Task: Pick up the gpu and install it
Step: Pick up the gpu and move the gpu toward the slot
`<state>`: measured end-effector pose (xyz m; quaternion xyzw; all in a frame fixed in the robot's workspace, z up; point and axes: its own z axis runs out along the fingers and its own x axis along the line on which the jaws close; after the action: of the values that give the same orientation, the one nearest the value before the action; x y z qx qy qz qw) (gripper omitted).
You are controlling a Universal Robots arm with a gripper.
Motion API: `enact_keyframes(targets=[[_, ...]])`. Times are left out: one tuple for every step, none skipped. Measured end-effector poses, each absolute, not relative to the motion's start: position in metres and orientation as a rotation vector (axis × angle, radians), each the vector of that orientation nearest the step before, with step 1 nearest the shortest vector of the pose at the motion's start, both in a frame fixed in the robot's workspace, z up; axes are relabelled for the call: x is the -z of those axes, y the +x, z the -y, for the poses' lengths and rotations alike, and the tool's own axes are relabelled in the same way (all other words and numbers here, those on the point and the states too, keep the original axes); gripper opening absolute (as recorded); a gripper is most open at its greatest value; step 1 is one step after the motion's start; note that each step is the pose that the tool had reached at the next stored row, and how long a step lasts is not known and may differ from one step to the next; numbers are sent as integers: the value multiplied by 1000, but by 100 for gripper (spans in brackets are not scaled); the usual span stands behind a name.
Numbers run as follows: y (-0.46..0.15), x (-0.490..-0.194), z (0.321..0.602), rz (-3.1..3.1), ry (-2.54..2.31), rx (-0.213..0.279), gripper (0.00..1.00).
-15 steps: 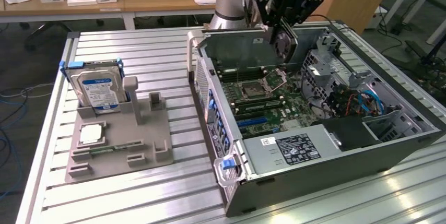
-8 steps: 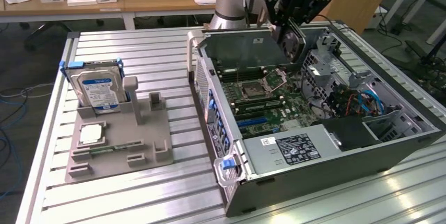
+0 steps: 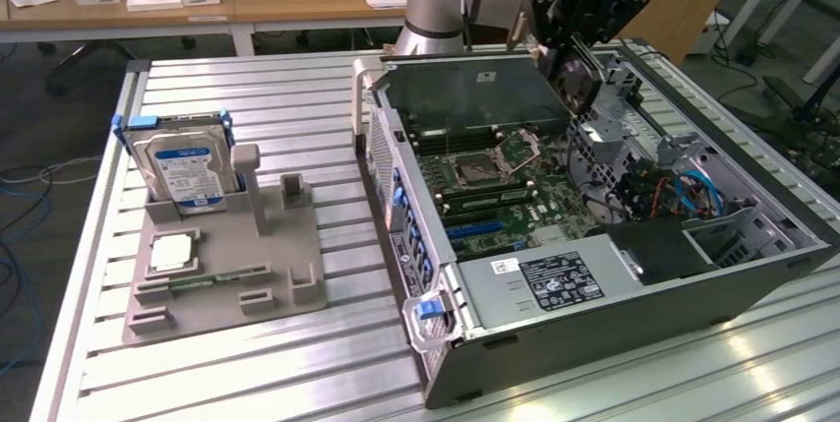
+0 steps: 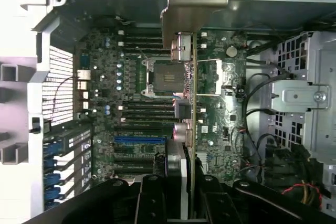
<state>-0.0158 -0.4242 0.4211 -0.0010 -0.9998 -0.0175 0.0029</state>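
Note:
My gripper (image 3: 577, 48) hangs over the far end of the open computer case (image 3: 656, 314) and is shut on the gpu (image 3: 579, 76). The gpu is a thin dark card held on edge, pointing down into the case above the motherboard (image 3: 506, 196). In the wrist view the gpu (image 4: 191, 103) shows edge-on, with its silver bracket (image 4: 191, 3) at the far end. Black fingers (image 4: 152, 198) clamp its near end, the gripper (image 4: 184, 195) straddling the card. The card floats above the board, level with the processor socket (image 4: 160, 77) and apart from the slots.
A grey fixture (image 3: 282, 274) on the slatted table, at the exterior view's left, holds an upright hard drive (image 3: 184, 171) and a flat silver processor chip (image 3: 173, 253). Inside the case are a power supply (image 3: 558, 279), a blue slot (image 4: 139, 141), a drive cage (image 4: 304, 98) and cables (image 3: 683, 191).

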Motion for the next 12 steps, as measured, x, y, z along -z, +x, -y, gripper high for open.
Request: enact_keyframes(targets=[[-11,-421,424,3135,-3,55,28],[-7,-421,424,3135,-3,55,28],[-4,-421,424,3135,-3,55,28],[-2,-421,424,3135,-3,55,28],[-1,-421,424,3135,-3,55,28],[-1,-421,424,3135,-3,55,28],[-1,-421,424,3135,-3,55,28],[-1,-421,424,3135,-3,55,28],[-1,-421,424,3135,-3,55,28],[-1,-421,424,3135,-3,55,28],[-1,-421,424,3135,-3,55,28],[-1,-421,424,3135,-3,55,28]])
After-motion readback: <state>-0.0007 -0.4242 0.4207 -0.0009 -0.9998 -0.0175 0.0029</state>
